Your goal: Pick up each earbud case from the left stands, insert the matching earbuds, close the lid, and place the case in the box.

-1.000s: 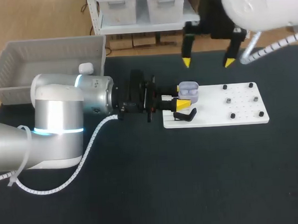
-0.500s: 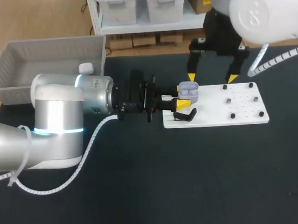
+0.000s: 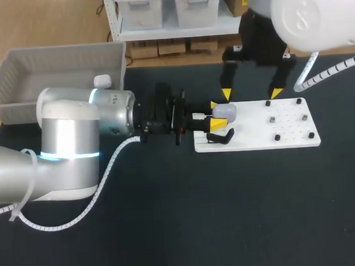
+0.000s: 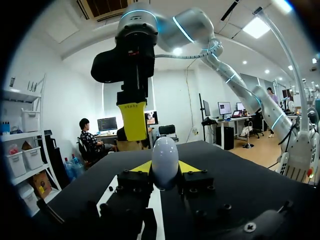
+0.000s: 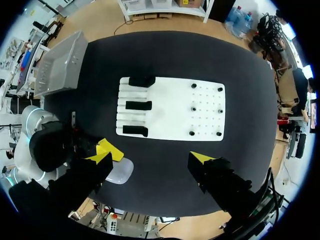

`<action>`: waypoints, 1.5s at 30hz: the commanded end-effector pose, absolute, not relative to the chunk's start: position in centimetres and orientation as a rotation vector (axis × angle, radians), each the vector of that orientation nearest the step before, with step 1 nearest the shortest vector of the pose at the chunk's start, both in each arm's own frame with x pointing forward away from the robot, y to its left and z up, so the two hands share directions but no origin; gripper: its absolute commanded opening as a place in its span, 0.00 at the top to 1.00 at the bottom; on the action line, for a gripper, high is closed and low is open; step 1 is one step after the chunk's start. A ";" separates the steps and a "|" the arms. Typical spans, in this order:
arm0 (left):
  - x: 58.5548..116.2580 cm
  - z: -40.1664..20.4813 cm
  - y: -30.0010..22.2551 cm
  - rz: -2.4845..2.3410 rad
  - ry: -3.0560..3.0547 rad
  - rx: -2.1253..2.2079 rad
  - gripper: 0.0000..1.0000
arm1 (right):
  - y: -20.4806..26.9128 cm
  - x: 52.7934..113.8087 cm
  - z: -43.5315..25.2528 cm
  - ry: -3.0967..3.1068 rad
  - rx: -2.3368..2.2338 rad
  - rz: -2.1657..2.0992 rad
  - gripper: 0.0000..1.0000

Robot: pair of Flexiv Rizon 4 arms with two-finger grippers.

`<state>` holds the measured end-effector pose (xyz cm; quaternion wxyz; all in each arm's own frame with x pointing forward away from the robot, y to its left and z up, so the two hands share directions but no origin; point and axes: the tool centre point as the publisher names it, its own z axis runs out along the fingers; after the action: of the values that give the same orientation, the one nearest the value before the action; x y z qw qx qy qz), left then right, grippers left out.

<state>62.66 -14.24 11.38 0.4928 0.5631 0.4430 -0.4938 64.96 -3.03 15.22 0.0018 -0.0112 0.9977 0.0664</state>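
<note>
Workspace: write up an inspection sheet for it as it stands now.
Surface: black table with a white stand board on it.
Job's things: lavender earbud case, lid closed, over the board's left part; grey box at the far left, empty.
Clutter: nothing seen.
Tools: left tool shut on the earbud case; right tool open above the board, holding nothing.
Cables: white spiral-wrapped cable along the left arm; second spiral cable by the right arm.
Surroundings: nothing seen reaching over the table.
</note>
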 end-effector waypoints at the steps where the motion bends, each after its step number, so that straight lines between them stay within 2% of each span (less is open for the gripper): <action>1: 62.6 11.4 -14.3 -1.195 1.076 1.365 1.00 | -3.4 63.7 16.5 3.034 -0.026 0.226 0.00; 5: 62.6 11.4 -14.3 -1.195 1.076 1.365 1.00 | -3.6 62.3 19.3 2.935 -0.088 0.238 0.00; 10: 62.6 14.5 -12.2 -1.221 1.097 1.250 1.00 | -3.8 60.0 21.7 2.845 -0.123 0.274 0.00; 19: 64.5 17.4 -4.9 -1.150 1.246 1.012 1.00 | -3.8 60.0 21.7 2.845 -0.123 0.274 0.00; 31: 74.8 18.9 7.7 -0.835 1.349 0.713 1.00 | -3.8 60.0 21.7 2.845 -0.123 0.274 0.00; 40: 83.7 18.5 14.4 -0.647 1.415 0.668 1.00 | -3.8 60.0 21.7 2.845 -0.123 0.274 0.00; 45: 86.8 17.5 16.9 -0.593 1.453 0.673 1.00 | -3.8 60.0 21.7 2.845 -0.123 0.274 0.00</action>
<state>84.68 16.73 17.84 0.6549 0.3037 0.6375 -0.2692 60.00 -3.82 21.73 0.1390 -0.0429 0.9848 0.0946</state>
